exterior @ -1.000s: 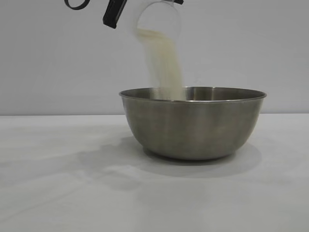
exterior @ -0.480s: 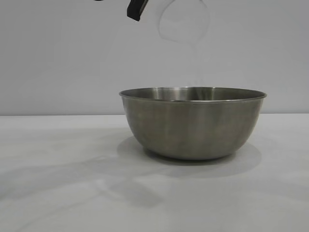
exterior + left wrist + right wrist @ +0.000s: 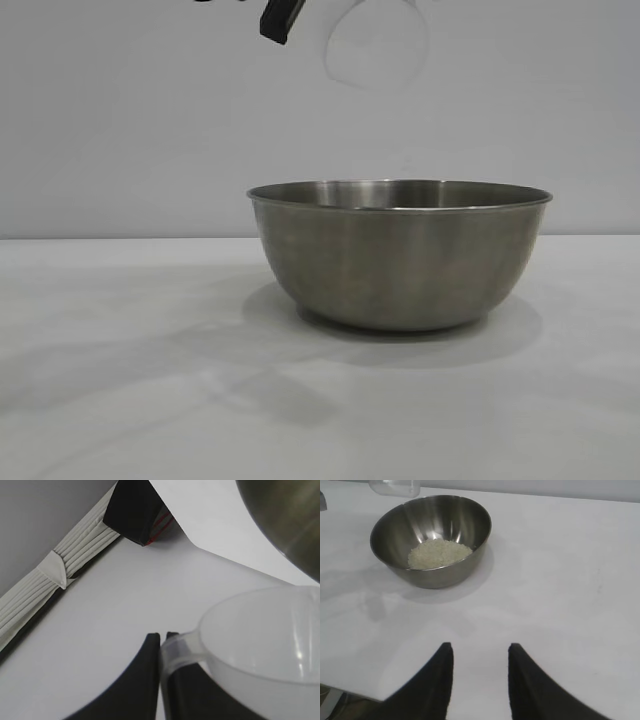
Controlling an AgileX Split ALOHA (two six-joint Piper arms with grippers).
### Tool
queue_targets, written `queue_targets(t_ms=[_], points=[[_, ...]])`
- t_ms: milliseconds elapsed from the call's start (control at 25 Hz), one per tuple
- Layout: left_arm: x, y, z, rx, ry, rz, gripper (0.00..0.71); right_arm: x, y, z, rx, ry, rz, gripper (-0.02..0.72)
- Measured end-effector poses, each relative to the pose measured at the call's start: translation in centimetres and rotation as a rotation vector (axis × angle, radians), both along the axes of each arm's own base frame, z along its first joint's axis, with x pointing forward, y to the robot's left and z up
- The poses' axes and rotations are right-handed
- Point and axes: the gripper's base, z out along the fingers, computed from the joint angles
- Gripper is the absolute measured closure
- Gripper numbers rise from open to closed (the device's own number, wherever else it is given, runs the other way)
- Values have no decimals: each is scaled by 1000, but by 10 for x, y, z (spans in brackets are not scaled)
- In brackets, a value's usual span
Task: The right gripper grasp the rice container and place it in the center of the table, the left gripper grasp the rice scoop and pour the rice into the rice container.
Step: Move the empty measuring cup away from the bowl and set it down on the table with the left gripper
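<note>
Rice (image 3: 440, 554) now lies heaped inside the rice container (image 3: 398, 255) at mid-frame on the counter (image 3: 120, 400); the stream seen a second ago has stopped, so pouring looks finished. Upper centre, the left pincer (image 3: 164, 680), clamped on the handle, holds the emptied rice scoop (image 3: 375, 45) tipped above the rim. The right pincer (image 3: 480, 680) hangs parted, well clear.

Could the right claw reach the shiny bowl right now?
Probably yes: the right gripper is open and points toward the rice container, with only bare table between them.
</note>
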Motion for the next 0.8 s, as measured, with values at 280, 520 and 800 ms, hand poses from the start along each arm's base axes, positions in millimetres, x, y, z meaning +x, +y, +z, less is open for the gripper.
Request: queue_targets(t_ms=[280,520,800], points=[[24,12,22,-704,673,415,710,0,0,0,0,0,0,447],[66,78,19,-1517,1124,871,710,0,0,0,0,0,0,447],[64,153,-34,-1859,1366,982,710,0,0,0,0,0,0,447]])
